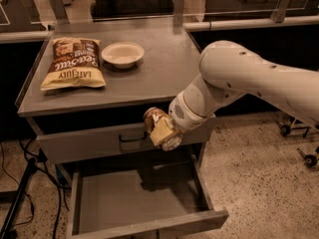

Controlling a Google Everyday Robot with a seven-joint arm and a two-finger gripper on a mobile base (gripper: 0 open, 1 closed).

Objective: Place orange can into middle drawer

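Gripper (163, 132) in front of the closed upper drawer (89, 146), above the open middle drawer (129, 198). The fingers clasp the orange can (153, 118), which is tilted and held clear of the drawer floor. On the worktop (164, 63) lie a chip bag (72, 62) and a white bowl (122, 54), well apart from the can.

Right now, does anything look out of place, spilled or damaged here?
Nothing stands out. The gripper holds the can, tilted, above the open drawer, whose floor is bare. The chip bag lies flat and the bowl sits upright on the cabinet top; nothing is spilled.
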